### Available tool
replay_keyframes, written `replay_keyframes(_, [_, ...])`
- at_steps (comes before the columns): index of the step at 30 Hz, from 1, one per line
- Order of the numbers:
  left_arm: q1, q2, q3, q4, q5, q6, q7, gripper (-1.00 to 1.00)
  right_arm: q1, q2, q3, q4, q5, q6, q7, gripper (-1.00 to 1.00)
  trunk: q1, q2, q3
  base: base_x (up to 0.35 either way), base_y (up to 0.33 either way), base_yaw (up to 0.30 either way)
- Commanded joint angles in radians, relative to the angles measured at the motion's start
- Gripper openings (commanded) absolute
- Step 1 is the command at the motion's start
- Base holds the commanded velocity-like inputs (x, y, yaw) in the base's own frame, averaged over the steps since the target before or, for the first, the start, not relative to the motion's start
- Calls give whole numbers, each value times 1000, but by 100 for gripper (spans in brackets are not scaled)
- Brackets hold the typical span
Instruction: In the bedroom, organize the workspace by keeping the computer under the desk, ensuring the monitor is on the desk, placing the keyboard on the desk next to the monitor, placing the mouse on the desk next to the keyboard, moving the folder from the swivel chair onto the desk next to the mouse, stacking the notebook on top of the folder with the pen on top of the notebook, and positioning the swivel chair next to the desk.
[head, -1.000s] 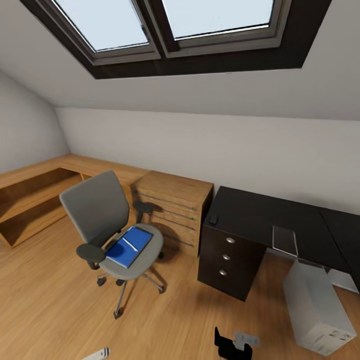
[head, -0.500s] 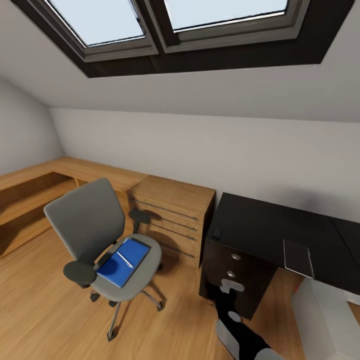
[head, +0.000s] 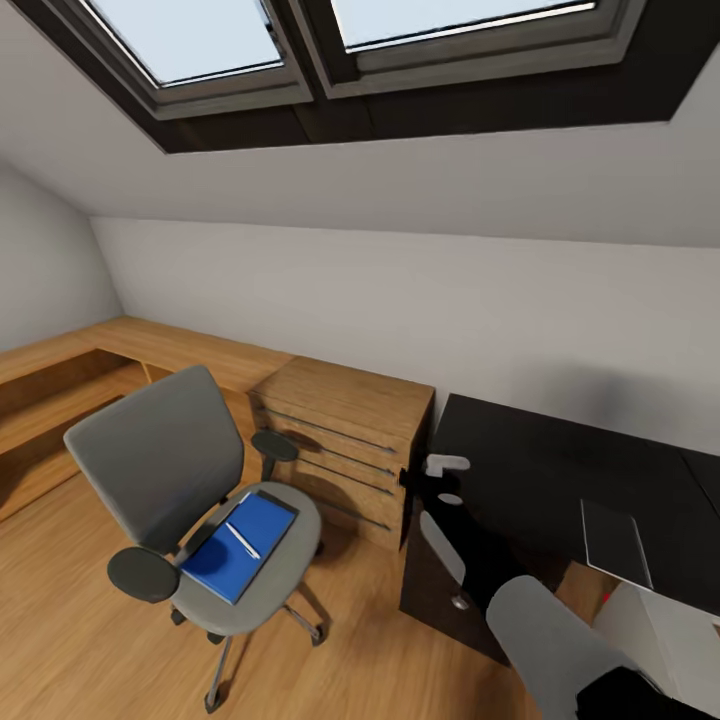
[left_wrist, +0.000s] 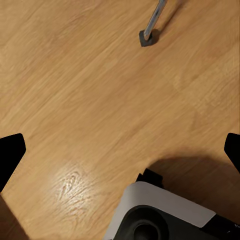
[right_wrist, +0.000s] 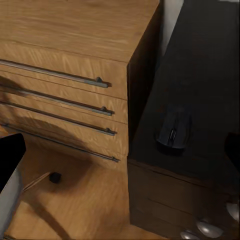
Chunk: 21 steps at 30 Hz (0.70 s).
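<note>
The chair (head: 190, 500) stands on the wood floor (head: 80, 610), just beside the dresser (head: 345, 440) and apart from the desk (head: 560, 480). On its seat lies the folder (head: 235, 550), with the notebook mostly hidden under or against it, only a grey edge showing, and the pen (head: 241, 540) lies slantwise on top. The mouse (right_wrist: 173, 131) sits on the desk near its corner next to the dresser. A grey slab (head: 615, 543) rests on the desk further right; what it is I cannot tell. Part of the pale computer (head: 660, 630) shows below the desk edge. The right gripper (head: 437, 481) hovers at the desk's near corner, above the mouse; its fingers (right_wrist: 10, 160) stand wide apart, holding nothing. The left gripper's fingers (left_wrist: 11, 152) are also spread wide over bare floor, near a chair castor (left_wrist: 148, 37)
</note>
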Motion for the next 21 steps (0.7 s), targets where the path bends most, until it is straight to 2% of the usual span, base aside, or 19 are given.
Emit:
replay_keyframes(1, [-1, 1, -3, 1, 9, -5, 2, 100, -9, -5, 4, 5, -6, 11, -9, 100, 0, -1, -1, 28, 0, 0])
replay_keyframes(4, [-1, 3, -4, 3, 9, -7, 1, 100, -23, -15, 3, 35, -4, 22, -10, 100, 0, -1, -1, 18, 0, 0])
replay_keyframes(8, [-1, 4, -5, 6, -11, -12, 1, 100, -33, -17, 4, 97, -1, 21, -10, 100, 0, -1, -1, 97, 0, 0])
replay_keyframes(10, [-1, 0, -3, 7, -50, -29, 1, 100, -36, -17, 4, 128, 0, 16, -10, 100, 0, -1, -1, 236, 0, 0])
replay_keyframes(15, [-1, -8, -1, 19, -80, -81, 1, 100, -38, -22, 3, 147, 0, 12, -10, 100, 0, -1, -1, 291, 0, 0])
replay_keyframes(21, [-1, -10, -2, 38, -85, -92, 1, 100, -39, -38, 2, 154, -1, 11, -11, 100, 0, -1, -1, 316, 0, 0])
